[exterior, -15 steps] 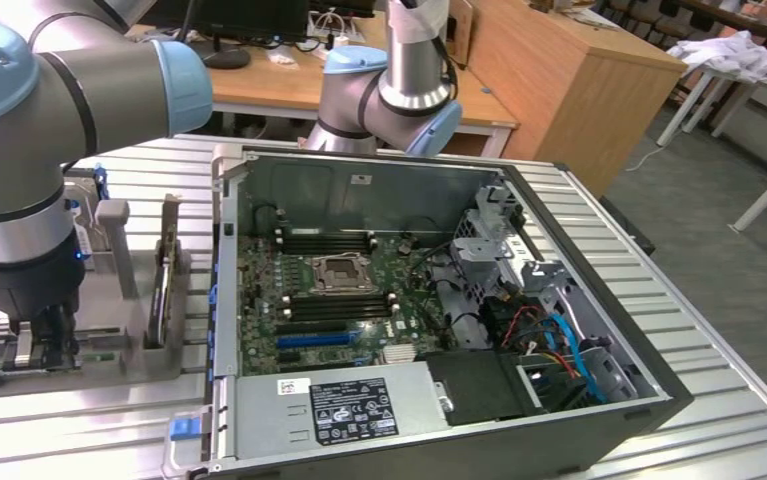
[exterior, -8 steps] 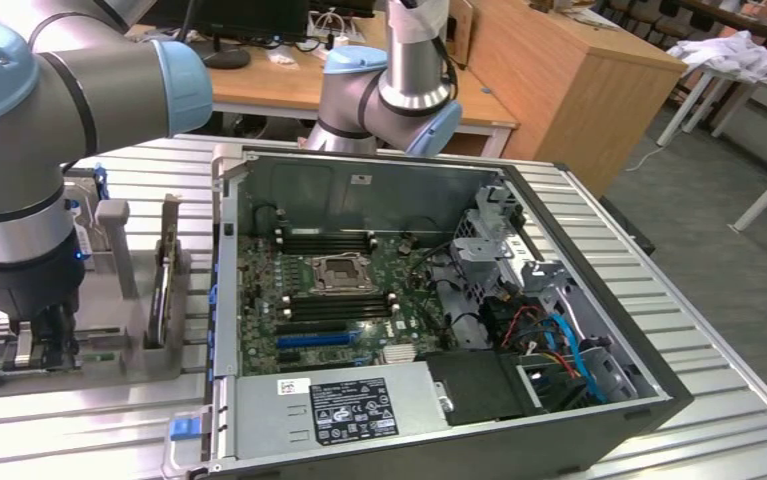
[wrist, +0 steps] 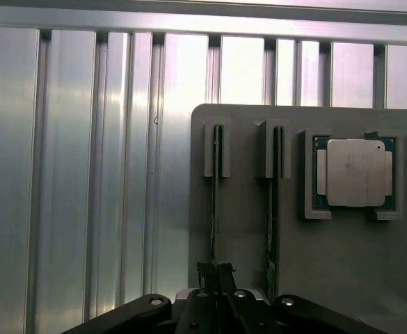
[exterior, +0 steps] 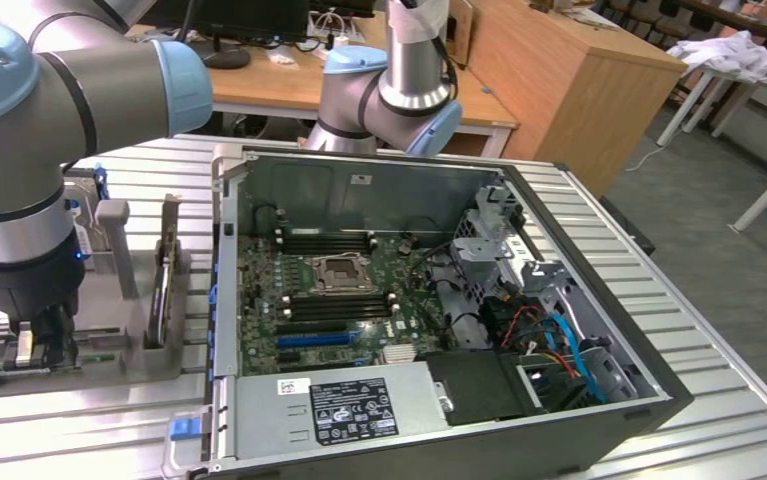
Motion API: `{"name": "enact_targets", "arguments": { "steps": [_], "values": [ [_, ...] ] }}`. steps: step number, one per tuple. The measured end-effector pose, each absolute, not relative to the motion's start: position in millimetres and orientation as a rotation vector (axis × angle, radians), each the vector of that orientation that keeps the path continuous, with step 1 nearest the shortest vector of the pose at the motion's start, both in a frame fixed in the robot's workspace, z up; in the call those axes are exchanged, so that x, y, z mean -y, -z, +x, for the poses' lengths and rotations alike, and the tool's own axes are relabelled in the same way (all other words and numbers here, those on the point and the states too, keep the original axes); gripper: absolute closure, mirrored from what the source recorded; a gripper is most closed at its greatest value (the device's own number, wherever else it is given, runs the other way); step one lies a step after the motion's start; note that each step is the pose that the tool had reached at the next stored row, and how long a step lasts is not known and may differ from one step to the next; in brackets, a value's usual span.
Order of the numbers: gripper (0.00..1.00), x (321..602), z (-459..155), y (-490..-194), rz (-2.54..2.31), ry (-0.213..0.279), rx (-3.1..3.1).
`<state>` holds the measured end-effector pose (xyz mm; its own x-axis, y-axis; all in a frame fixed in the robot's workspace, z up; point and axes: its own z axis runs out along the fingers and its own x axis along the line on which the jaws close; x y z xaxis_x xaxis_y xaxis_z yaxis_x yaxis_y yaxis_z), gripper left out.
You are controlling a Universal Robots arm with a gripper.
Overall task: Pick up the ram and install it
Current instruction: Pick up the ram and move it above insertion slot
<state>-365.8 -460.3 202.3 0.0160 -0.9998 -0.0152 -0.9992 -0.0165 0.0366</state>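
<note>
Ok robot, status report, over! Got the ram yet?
Gripper jaws pinching the long thin ram stick, standing edge-up in its grey slotted holder. Not lifted. Nothing blocking; second stick alongside.

Reads black on the computer case (exterior: 490, 440), green on the motherboard (exterior: 343, 300) inside it. Gleams silver in long ribbed stripes over the table (exterior: 717, 330) under the case. Shows pale blue caps on the silver-grey arm (exterior: 103, 100) beside the case, a black gripper (wrist: 216, 270), a dark ram (wrist: 215, 195), a silver CPU (wrist: 356, 172) edged green.
</note>
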Motion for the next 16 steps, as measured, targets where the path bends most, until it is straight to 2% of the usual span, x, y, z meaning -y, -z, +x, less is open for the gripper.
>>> {"name": "enact_targets", "arguments": {
  "steps": [4,16],
  "values": [
    [0.89,460.3,-365.8,-202.3,2.228,0.057,2.192],
    [0.89,460.3,-365.8,-202.3,2.220,0.057,2.201]
  ]
}}
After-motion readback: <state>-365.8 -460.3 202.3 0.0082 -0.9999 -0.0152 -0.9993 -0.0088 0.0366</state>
